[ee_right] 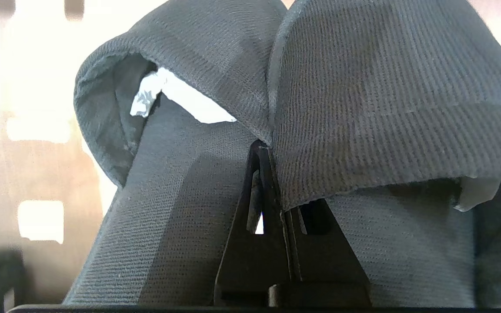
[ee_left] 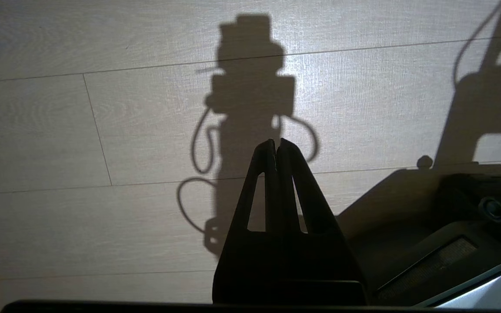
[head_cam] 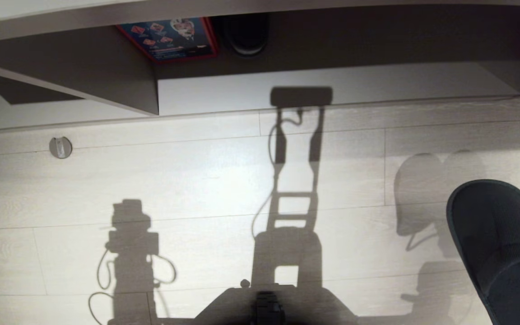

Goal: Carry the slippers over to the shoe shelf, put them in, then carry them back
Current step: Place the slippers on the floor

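The right gripper (ee_right: pixel 264 150) is clenched on the 2 soft dark grey fabric slippers (ee_right: pixel 363 100), its black fingers pinching the edges where both uppers meet. In the head view the slippers (head_cam: pixel 497 239) hang low at the right side, above the pale wood-plank floor (head_cam: pixel 197 189) and casting a shadow on it, so they appear lifted clear. The gripper itself is outside that view. The low grey-brown laminate shoe shelf (head_cam: pixel 106 85), with its slanted divider panel and pale base board, lies ahead, well apart from the slippers. A small round metal floor fitting (head_cam: pixel 60 147) sits near the shelf's left end. The left gripper (ee_left: pixel 276 145) is closed on nothing, parked over the floor.

Judged from this, the carry is under way. To do it well, keep the pinch firm on both uppers, hold the pair level, and stay above the base board's front edge.
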Robot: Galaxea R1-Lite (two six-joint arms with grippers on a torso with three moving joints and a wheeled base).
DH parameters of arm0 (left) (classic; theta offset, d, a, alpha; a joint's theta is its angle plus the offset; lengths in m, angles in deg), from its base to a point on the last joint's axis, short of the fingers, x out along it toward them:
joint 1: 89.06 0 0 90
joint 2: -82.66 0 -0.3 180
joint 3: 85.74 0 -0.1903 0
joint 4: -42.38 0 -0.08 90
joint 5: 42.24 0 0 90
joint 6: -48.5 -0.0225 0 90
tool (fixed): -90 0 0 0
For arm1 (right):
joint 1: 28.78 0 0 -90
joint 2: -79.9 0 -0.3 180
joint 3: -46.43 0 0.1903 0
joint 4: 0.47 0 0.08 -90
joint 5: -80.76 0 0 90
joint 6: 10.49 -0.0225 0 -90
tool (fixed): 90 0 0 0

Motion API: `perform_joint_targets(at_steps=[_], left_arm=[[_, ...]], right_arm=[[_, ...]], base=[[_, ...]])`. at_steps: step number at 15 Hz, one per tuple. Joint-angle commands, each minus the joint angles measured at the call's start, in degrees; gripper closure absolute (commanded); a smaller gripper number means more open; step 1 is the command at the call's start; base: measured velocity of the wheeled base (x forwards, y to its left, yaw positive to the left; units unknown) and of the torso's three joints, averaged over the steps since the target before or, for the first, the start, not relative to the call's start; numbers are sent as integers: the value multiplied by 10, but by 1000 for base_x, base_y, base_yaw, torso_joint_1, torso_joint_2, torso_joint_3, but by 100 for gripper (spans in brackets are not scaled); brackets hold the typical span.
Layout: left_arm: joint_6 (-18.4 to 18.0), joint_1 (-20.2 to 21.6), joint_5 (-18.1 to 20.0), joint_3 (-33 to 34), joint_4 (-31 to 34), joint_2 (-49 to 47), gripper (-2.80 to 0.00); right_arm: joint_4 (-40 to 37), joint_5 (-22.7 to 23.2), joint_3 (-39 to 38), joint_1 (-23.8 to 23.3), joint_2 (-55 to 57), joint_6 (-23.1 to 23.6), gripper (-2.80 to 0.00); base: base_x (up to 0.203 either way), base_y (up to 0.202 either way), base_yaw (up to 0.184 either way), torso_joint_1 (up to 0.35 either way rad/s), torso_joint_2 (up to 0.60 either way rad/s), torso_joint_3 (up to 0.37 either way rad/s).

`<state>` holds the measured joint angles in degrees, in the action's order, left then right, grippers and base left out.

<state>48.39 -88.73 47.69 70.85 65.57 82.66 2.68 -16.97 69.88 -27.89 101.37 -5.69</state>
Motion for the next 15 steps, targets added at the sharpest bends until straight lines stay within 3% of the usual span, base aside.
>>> perform_joint_targets(at_steps=[1,15], left_arm=[[0,0,0,0,0,0,0],[0,0,0,0,0,0,0]], right_arm=[[-26,5,0,-10,-33,0,0],[-197,74,0,-20,-109,-1,0]], base=[[0,0,0,0,0,0],[0,0,0,0,0,0]])
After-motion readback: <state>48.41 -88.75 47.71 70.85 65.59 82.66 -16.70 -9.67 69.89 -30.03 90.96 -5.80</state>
